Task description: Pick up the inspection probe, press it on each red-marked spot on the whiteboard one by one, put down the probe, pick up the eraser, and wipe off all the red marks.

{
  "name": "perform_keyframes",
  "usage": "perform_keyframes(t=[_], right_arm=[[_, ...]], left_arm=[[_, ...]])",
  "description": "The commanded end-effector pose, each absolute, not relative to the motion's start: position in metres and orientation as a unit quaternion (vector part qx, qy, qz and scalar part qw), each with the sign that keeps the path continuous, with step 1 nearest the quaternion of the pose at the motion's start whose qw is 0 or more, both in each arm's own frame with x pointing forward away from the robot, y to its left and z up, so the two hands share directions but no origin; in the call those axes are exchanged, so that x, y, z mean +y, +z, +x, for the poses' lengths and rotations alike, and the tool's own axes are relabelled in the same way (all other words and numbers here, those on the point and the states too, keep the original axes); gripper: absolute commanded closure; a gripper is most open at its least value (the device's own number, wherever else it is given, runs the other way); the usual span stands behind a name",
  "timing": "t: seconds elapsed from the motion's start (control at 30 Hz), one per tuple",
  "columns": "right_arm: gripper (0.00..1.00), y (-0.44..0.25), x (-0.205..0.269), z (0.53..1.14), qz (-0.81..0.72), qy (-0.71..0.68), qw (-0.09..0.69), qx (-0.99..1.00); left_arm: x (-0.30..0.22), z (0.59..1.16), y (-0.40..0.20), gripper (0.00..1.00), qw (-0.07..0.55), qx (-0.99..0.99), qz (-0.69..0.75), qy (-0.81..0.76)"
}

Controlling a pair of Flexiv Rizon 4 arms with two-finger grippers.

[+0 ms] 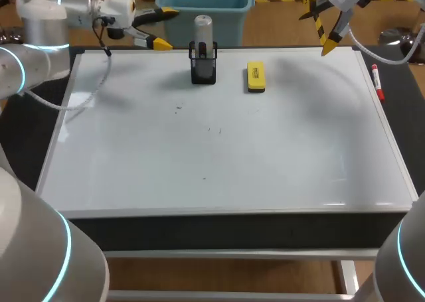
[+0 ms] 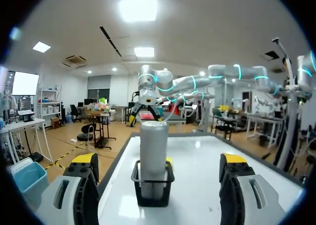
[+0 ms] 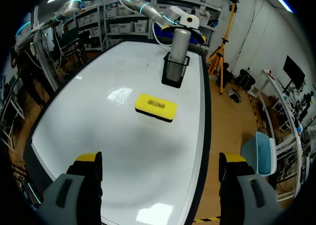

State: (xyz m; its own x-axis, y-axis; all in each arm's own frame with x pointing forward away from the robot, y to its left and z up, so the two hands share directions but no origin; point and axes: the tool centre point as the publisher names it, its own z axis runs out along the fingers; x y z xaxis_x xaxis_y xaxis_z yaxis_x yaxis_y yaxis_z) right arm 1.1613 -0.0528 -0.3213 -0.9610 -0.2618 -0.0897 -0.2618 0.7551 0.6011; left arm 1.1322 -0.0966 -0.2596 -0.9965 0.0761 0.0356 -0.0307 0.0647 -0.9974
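Observation:
The inspection probe (image 1: 203, 31), a grey cylinder, stands upright in a black mesh holder (image 1: 203, 70) at the back of the whiteboard (image 1: 232, 162). A yellow eraser (image 1: 255, 76) lies just right of the holder. No red marks show on the board, only a few tiny dark specks (image 1: 178, 107). My left gripper (image 1: 158, 28) hovers open to the left of the probe. In the left wrist view the probe (image 2: 153, 141) stands ahead of the gripper (image 2: 159, 160), apart from the fingers. My right gripper (image 1: 319, 30) hangs open above the back right corner, with the eraser (image 3: 155, 107) ahead of it (image 3: 160, 158).
A red marker (image 1: 376, 81) lies on the dark strip beside the board's right edge. A blue bin (image 1: 204, 10) stands behind the table, close behind the holder. The board's raised frame (image 1: 232, 210) runs along the front edge.

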Motion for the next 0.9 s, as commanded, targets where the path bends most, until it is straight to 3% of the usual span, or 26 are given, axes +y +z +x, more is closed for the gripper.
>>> perform_keyframes(t=[0.03, 0.9], right_arm=[[0.0, -0.32, -0.053, 1.161, -0.14, 0.318, -0.001, 0.938], [0.0, -0.32, -0.053, 1.161, -0.14, 0.318, -0.001, 0.938]], left_arm=[[-0.079, 1.083, -0.249, 0.0, -0.172, -0.798, 0.179, 0.548], [-0.045, 1.048, -0.249, 0.0, -0.206, -0.786, 0.223, 0.538]])
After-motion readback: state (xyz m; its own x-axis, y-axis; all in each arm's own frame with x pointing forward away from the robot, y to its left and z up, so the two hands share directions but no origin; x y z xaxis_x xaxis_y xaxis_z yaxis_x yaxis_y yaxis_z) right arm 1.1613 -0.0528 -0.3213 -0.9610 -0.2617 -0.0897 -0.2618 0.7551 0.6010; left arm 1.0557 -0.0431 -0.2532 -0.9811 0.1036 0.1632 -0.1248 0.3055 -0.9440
